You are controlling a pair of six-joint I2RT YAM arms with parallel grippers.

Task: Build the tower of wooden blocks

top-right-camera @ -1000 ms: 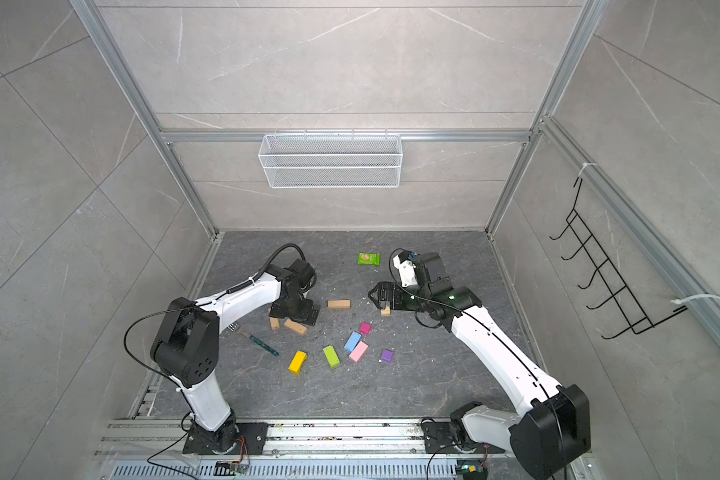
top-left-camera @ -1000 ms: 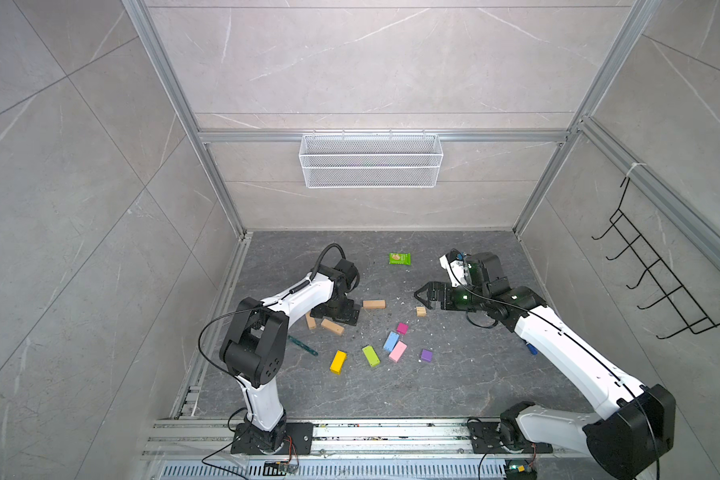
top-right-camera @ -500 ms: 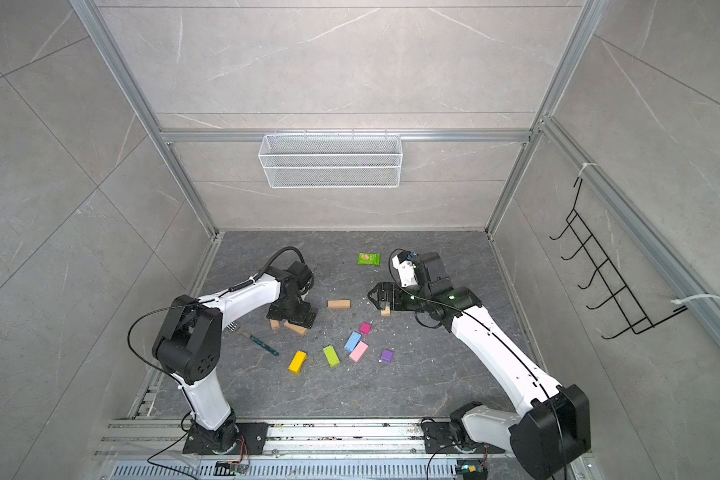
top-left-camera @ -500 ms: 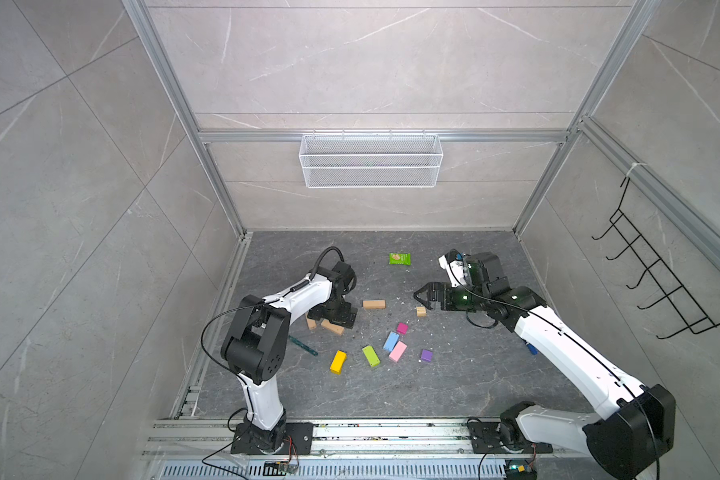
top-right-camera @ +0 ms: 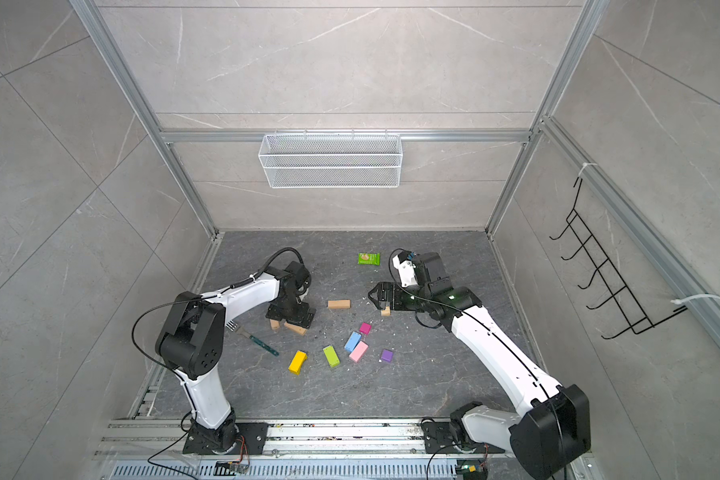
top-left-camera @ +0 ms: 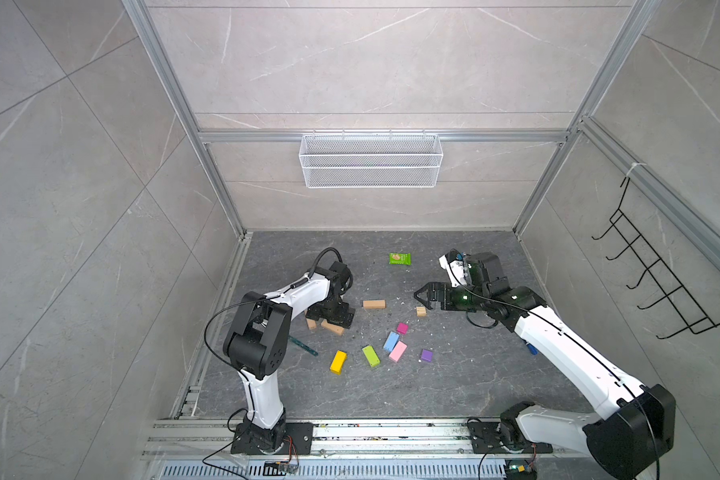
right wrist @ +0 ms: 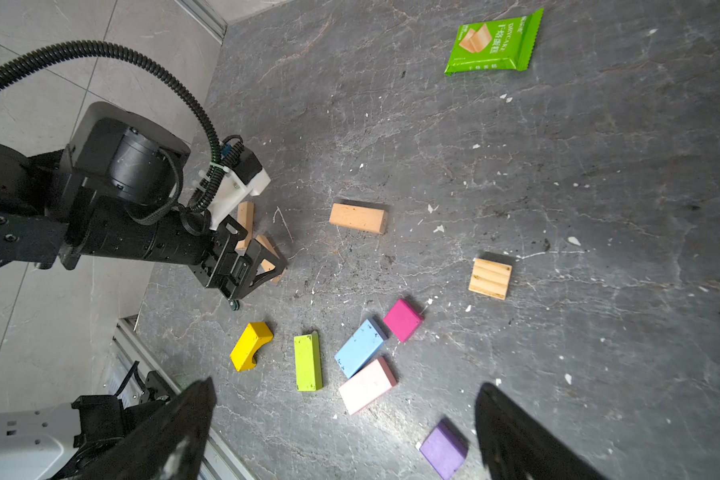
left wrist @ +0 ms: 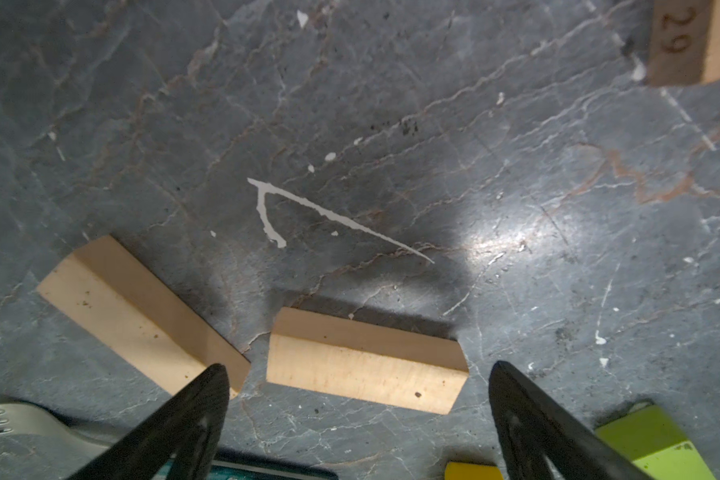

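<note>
left fingers [left wrist: 184, 419] standing wide, empty, bracketing tan bar [left wrist: 366, 365] left of lone tan bar [top-left-camera: 374, 304], likely lining up base pick | right fingers [right wrist: 171, 432] gaping, empty, hovering near tan cube [top-left-camera: 421, 311] right of it | tower not yet standing: coloured blocks [top-left-camera: 391, 340] lying loose robot-side of it

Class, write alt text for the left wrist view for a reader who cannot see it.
The open left hand hovers over a tan wood bar on dark stone floor; a second bar lies angled beside it, apart.

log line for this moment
stage: nothing stacked | left gripper: open over tan bar | right gripper: open, empty | wood blocks: loose on table
</note>
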